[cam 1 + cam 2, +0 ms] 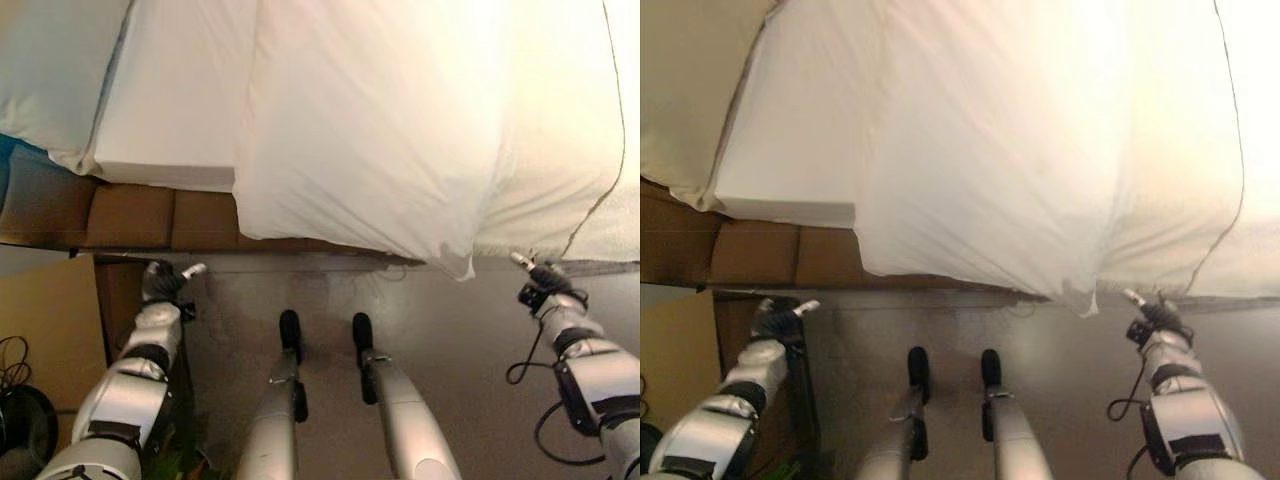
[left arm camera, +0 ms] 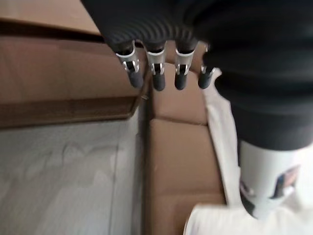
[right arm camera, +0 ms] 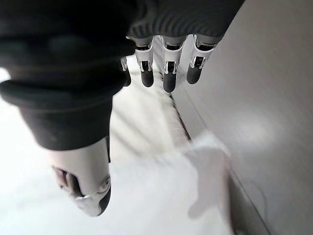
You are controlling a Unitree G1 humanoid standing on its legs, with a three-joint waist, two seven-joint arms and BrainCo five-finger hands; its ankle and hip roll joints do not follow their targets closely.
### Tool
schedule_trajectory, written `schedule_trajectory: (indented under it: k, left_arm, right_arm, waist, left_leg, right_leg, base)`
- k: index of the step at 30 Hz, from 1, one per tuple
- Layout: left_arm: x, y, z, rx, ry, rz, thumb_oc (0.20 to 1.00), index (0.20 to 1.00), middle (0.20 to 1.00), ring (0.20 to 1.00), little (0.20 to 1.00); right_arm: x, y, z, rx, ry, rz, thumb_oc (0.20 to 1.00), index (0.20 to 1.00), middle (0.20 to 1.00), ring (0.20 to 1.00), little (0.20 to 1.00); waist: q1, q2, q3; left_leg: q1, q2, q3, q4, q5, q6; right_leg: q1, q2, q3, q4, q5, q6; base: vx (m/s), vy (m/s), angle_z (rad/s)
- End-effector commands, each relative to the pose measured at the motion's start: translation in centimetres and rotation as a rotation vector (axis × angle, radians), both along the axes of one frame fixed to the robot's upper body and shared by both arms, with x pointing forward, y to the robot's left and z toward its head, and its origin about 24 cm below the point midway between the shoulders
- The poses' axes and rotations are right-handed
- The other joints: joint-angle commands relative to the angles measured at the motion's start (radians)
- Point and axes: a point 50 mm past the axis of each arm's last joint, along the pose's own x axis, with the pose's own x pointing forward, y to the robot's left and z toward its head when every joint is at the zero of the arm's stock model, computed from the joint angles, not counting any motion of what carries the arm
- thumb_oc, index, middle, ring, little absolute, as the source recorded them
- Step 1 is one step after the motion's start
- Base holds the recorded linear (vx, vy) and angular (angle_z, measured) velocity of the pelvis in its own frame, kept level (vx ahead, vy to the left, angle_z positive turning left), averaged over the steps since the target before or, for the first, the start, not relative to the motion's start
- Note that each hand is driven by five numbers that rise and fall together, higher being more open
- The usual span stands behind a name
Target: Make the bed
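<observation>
While both hands hang empty, the one bed (image 1: 170,150) spans 9 to 3 o'clock, its one white cover (image 1: 370,130) drooping over the edge at 12. It could slide floorward if tugged unevenly. Left robot hand (image 1: 160,282) and right robot hand (image 1: 545,277) are spread, holding nothing.

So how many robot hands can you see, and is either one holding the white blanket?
2. The left hand hangs low by the brown bed base, holding nothing. The right hand hangs just under the white blanket edge, fingers straight, not gripping it.
</observation>
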Motion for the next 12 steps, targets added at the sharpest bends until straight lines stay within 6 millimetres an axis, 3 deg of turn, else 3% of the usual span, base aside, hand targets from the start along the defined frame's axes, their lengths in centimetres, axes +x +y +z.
schedule_trajectory:
  k: [1, 3, 4, 5, 7, 8, 12]
  left_arm:
    - [-1.6, -2.2, -2.6, -0.056, 0.066, -0.096, 1.000, 1.000, 1.000, 1.000, 1.000]
    - [-3.4, -3.3, -4.6, -0.113, 0.128, -0.118, 1.000, 1.000, 1.000, 1.000, 1.000]
    - [-3.4, -3.3, -4.6, -0.113, 0.128, -0.118, 1.000, 1.000, 1.000, 1.000, 1.000]
    - [-5.3, -4.0, -6.2, -0.142, 0.197, -0.156, 1.000, 1.000, 1.000, 1.000, 1.000]
    - [-6.3, -4.4, -7.0, -0.161, 0.238, -0.164, 1.000, 1.000, 1.000, 1.000, 1.000]
    - [-8.3, -5.9, -8.7, -0.185, 0.334, -0.262, 1.000, 1.000, 1.000, 1.000, 1.000]
    - [-11.0, -8.7, -10.5, -0.216, 0.451, -0.426, 1.000, 1.000, 1.000, 1.000, 1.000]
  right_arm:
    - [-3.2, -0.7, -2.6, -0.017, 0.052, -0.008, 1.000, 1.000, 1.000, 1.000, 1.000]
    - [-4.8, 0.6, -4.7, -0.024, 0.119, 0.034, 1.000, 1.000, 1.000, 1.000, 1.000]
    - [-4.8, 0.6, -4.7, -0.024, 0.119, 0.034, 1.000, 1.000, 1.000, 1.000, 1.000]
    - [-6.8, 1.3, -6.5, -0.004, 0.173, 0.030, 1.000, 1.000, 1.000, 1.000, 1.000]
    - [-7.5, 1.6, -7.1, -0.023, 0.208, 0.051, 1.000, 1.000, 1.000, 1.000, 1.000]
    - [-8.9, 2.9, -8.6, -0.046, 0.284, 0.128, 1.000, 1.000, 1.000, 1.000, 1.000]
    - [-12.0, 5.4, -11.2, -0.025, 0.411, 0.243, 1.000, 1.000, 1.000, 1.000, 1.000]
  waist:
    - [-0.002, 0.018, -0.120]
    - [-0.006, 0.016, -0.150]
    - [-0.006, 0.016, -0.150]
    - [-0.009, 0.012, -0.188]
    - [-0.011, 0.010, -0.203]
    - [-0.018, 0.009, -0.235]
    - [-0.024, 0.009, -0.296]
  left_leg:
    - [0.041, 0.044, -0.033, -0.053, 0.005, -0.090]
    - [0.080, 0.049, -0.036, -0.058, -0.005, -0.088]
    - [0.080, 0.049, -0.036, -0.058, -0.005, -0.088]
    - [0.112, 0.054, -0.033, -0.058, -0.013, -0.086]
    - [0.127, 0.056, -0.034, -0.058, -0.019, -0.085]
    - [0.162, 0.060, -0.028, -0.058, -0.029, -0.082]
    - [0.224, 0.066, -0.022, -0.058, -0.051, -0.073]
  right_leg:
    - [0.060, -0.072, 0.052, -0.191, 0.135, 0.119]
    - [0.117, -0.082, 0.050, -0.236, 0.150, 0.125]
    - [0.117, -0.082, 0.050, -0.236, 0.150, 0.125]
    - [0.157, -0.086, 0.054, -0.261, 0.158, 0.129]
    - [0.178, -0.087, 0.055, -0.274, 0.161, 0.130]
    - [0.215, -0.092, 0.062, -0.291, 0.163, 0.135]
    - [0.277, -0.099, 0.069, -0.308, 0.156, 0.141]
  base:
    - [0.06, 0.043, 0.12]
    - [0.05, 0.049, 0.06]
    - [0.05, 0.053, -0.02]
    - [0.04, 0.049, -0.01]
    - [0.05, 0.058, -0.01]
    - [0.05, 0.083, -0.03]
    - [0.05, 0.074, -0.06]
